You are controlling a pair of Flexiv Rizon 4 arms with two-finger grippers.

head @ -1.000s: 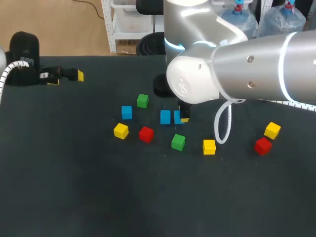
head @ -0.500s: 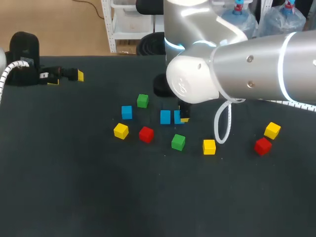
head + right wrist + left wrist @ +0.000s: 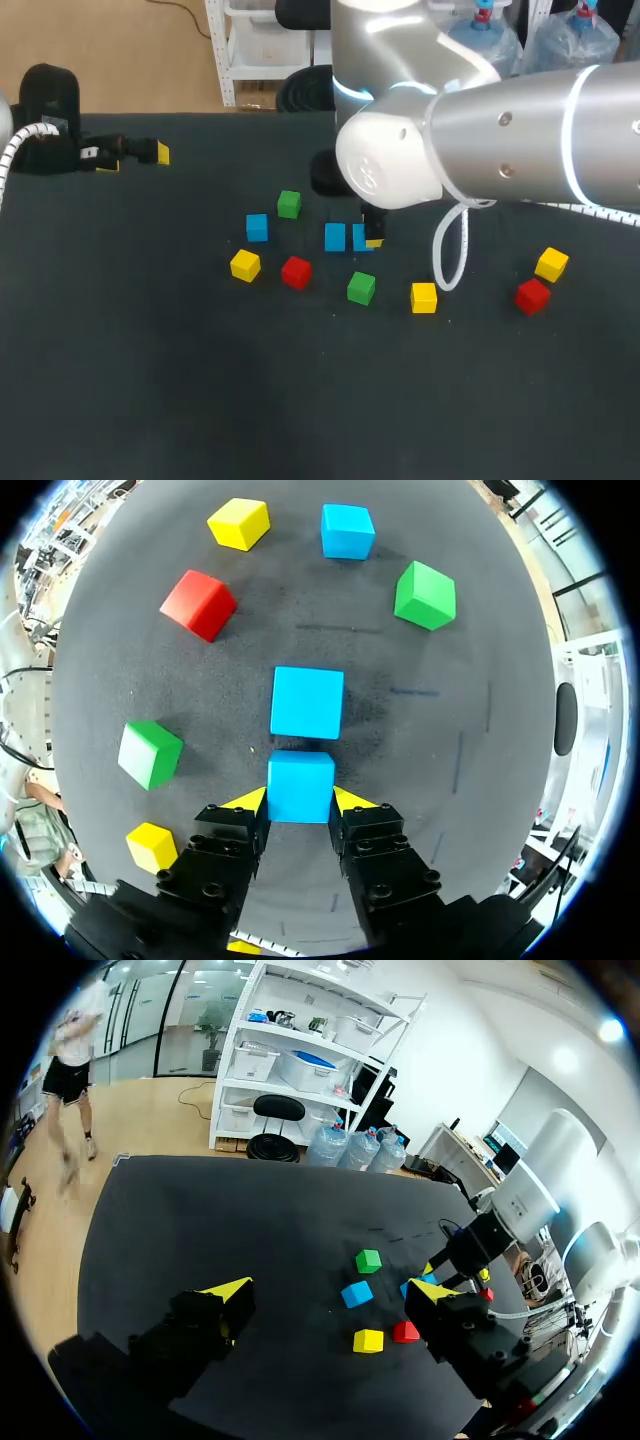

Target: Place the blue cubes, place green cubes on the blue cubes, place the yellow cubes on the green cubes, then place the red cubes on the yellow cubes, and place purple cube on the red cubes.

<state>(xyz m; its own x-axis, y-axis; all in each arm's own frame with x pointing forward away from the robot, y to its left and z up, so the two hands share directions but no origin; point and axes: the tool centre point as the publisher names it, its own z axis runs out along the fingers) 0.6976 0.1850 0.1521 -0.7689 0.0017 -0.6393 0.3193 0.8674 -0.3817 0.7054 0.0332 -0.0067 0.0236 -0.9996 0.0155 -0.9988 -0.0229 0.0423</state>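
My right gripper (image 3: 299, 800) is shut on a blue cube (image 3: 300, 784) that rests low on the dark table; both yellow tips press its sides. A second blue cube (image 3: 307, 702) sits just left of it, nearly touching. In the head view the held cube (image 3: 359, 238) is half hidden under the right gripper (image 3: 368, 240), beside its neighbour (image 3: 335, 237). A third blue cube (image 3: 257, 228) lies further left. Green cubes (image 3: 289, 204) (image 3: 361, 288), yellow cubes (image 3: 245, 265) (image 3: 424, 297) (image 3: 551, 264) and red cubes (image 3: 296, 272) (image 3: 532, 295) are scattered about. My left gripper (image 3: 135, 158) is open at the far left. No purple cube shows.
The right arm's large elbow (image 3: 480, 140) hangs over the table's back right and hides what is beneath it. In the left wrist view the open left gripper (image 3: 330, 1295) stays well back from the cubes, over bare table (image 3: 200, 1230).
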